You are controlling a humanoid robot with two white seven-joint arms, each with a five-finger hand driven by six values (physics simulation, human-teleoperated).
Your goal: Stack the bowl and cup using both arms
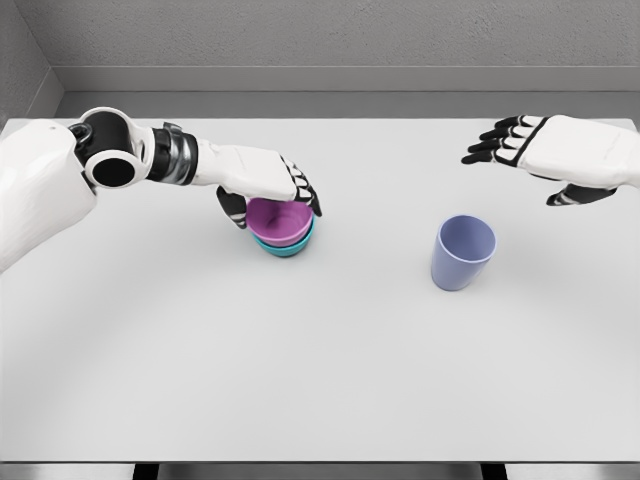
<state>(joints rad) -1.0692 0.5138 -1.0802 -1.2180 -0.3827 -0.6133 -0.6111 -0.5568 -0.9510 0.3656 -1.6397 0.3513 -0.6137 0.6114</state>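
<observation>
The blue cup (463,252) stands upright and untouched on the worktop (320,380), below the open, empty right robot hand (520,150), while the left robot hand (275,190) grips the pink bowl (278,222) nested in a teal bowl (290,246), likely seating it.

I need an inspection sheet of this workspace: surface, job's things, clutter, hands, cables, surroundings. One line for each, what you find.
Surface: white table, flat, bare apart from the job's things.
Job's things: purple bowl sits inside teal bowl, left of the middle; cup stands upright and empty, apart, to the right.
Clutter: nothing seen.
Hands: left hand is closed over the purple bowl's rim; right hand hovers open behind and to the right of the cup, holding nothing.
Cables: nothing seen.
Surroundings: grey wall behind the table; dark supports at the bottom edge.
</observation>
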